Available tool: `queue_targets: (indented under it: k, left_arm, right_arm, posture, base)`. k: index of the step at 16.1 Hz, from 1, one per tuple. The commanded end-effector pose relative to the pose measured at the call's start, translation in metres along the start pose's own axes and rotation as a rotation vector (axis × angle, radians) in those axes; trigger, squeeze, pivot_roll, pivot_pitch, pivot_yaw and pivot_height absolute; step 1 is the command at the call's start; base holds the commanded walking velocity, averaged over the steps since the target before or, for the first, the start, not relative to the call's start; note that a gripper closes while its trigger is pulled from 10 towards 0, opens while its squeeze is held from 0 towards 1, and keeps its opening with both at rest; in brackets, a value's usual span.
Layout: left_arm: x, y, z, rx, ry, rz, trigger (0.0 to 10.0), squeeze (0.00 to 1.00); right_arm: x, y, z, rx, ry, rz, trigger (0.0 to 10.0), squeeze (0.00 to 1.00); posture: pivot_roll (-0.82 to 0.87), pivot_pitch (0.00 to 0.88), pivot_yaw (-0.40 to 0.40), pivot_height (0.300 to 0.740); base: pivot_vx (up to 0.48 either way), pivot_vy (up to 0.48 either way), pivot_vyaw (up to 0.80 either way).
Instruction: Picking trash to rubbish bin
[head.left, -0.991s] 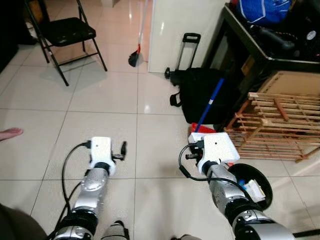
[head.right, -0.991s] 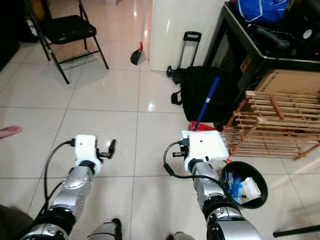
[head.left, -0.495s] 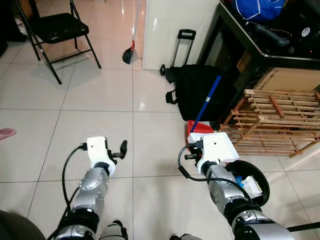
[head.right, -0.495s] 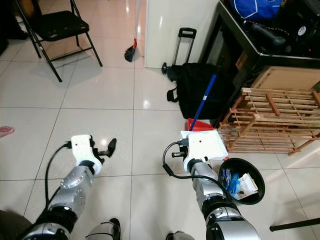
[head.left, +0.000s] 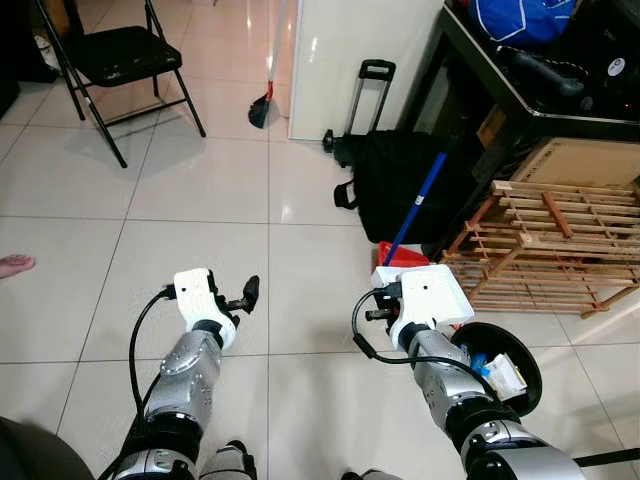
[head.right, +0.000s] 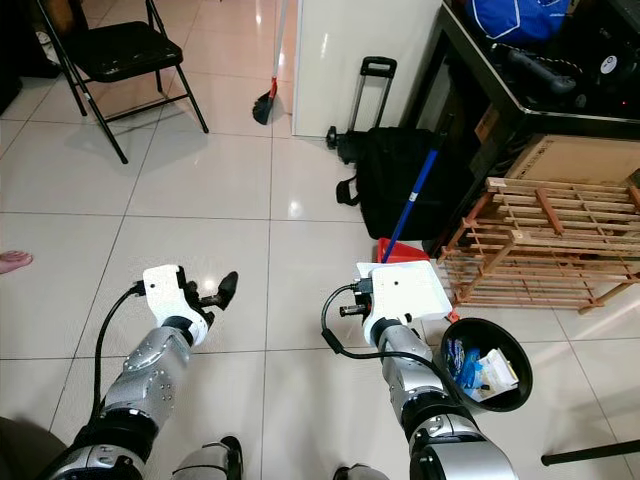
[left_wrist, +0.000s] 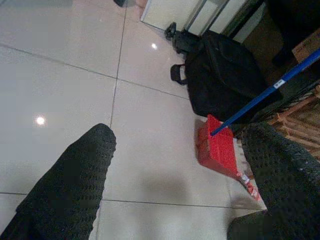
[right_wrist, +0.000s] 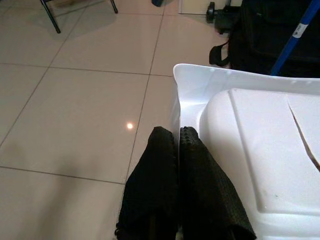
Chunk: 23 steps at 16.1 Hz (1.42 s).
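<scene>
A: From the head views, where was the trash?

B: A white tray (head.right: 404, 288) in the right gripper (right_wrist: 178, 150), the rubbish bin (head.right: 486, 366) just right of it.

A: The wrist views?

B: Right jaws pinched the tray's rim; left gripper (left_wrist: 175, 170) spread, empty.

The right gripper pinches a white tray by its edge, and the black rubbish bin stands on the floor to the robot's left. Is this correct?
Not quite. The right gripper does pinch the white tray by its edge, but the black rubbish bin stands on the floor to the robot's right, beside the right arm, as the right eye view shows.
</scene>
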<state>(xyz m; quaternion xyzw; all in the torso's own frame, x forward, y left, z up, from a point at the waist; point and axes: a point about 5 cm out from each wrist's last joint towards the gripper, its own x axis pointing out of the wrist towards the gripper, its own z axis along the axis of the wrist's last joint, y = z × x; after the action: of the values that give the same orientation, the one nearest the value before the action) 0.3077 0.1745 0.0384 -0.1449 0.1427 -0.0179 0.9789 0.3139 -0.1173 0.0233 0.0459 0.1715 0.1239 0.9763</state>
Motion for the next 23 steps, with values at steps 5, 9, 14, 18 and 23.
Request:
queue_targets:
  k: [5, 9, 14, 18, 23]
  left_arm:
    - [-0.004, -0.009, -0.002, 0.16, 0.031, -0.133, 10.0, 0.0]
    - [-0.016, -0.008, 0.0, 0.311, 0.087, -0.354, 10.0, 0.0]
    - [-0.04, 0.0, 0.003, 0.394, 0.188, -0.592, 10.0, 0.0]
    - [-0.044, 0.003, 0.011, 0.366, 0.2, -0.621, 10.0, 0.0]
    - [-0.047, -0.003, 0.012, 0.335, 0.212, -0.65, 10.0, 0.0]
  right_arm:
    - [0.001, 0.001, 0.003, -0.028, -0.008, 0.031, 10.0, 0.0]
    - [0.0, -0.009, 0.015, -0.157, 0.004, 0.178, 10.0, 0.0]
    - [-0.001, -0.049, 0.053, -0.329, 0.005, 0.23, 10.0, 0.0]
    - [-0.007, -0.055, 0.057, -0.38, 0.054, 0.384, 10.0, 0.0]
    - [-0.018, -0.039, 0.045, -0.416, 0.14, 0.728, 10.0, 0.0]
  posture:
    - [0.0, 0.096, -0.123, 0.74]
    - [0.01, 0.09, -0.126, 0.74]
    - [0.01, 0.101, -0.133, 0.74]
    - [0.01, 0.12, -0.137, 0.74]
    - [0.01, 0.14, -0.136, 0.74]
  base:
    - [0.0, 0.0, 0.0]
    - [0.0, 0.0, 0.0]
    - [0.0, 0.0, 0.0]
    - [0.0, 0.0, 0.0]
    - [0.0, 0.0, 0.0]
